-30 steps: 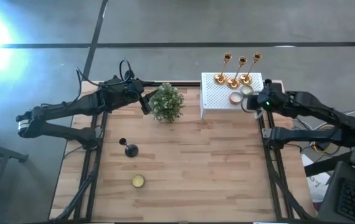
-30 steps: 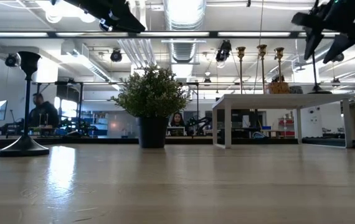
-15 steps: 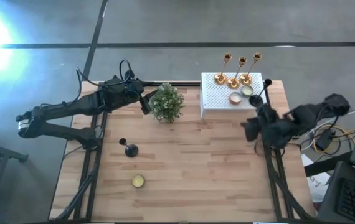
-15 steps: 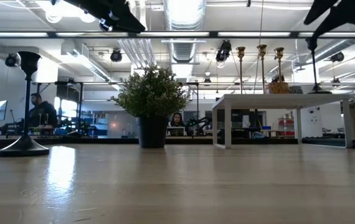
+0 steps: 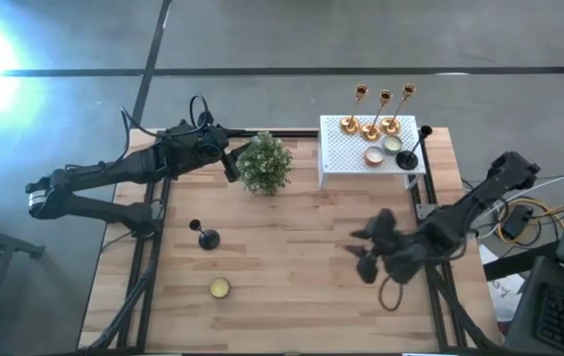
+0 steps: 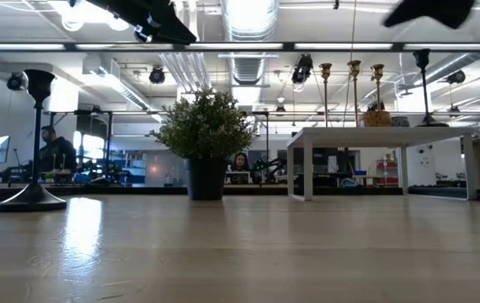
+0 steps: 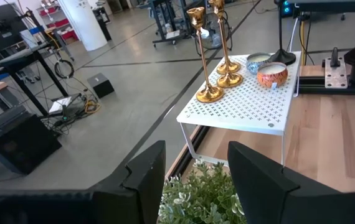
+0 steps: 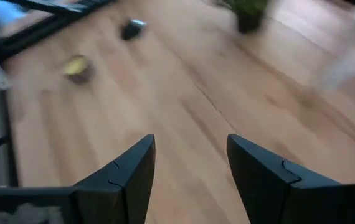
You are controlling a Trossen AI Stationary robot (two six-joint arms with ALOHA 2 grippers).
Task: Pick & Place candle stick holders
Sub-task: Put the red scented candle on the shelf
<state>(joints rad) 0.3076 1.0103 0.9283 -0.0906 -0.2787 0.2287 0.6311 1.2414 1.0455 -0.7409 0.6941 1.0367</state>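
Three gold candle stick holders [image 5: 371, 124] stand on their round bases on the white perforated box [image 5: 346, 158]; they also show in the left wrist view [image 7: 210, 59]. One black holder [image 5: 411, 153] stands on the box's right edge. The other black holder [image 5: 206, 236] stands on the table at the left; it also shows in the low view [image 6: 36, 143]. My right gripper [image 5: 366, 252] is open and empty above the table's middle right [image 8: 190, 146]. My left gripper [image 5: 231, 163] is open and empty just left of the potted plant [image 5: 264, 163], and its wrist view [image 7: 196, 152] looks over the plant.
Two small bowls [image 5: 381, 150] sit on the white box beside the gold holders. A small yellowish bowl [image 5: 220, 288] lies on the table near the front left. The plant stands at the far middle. Bare wood shows between the plant and the near edge.
My right gripper has drawn away from the white box's right side, going fast toward the table's near edge and then toward its left, over the open wood. The black holder it was next to stays standing on the box.
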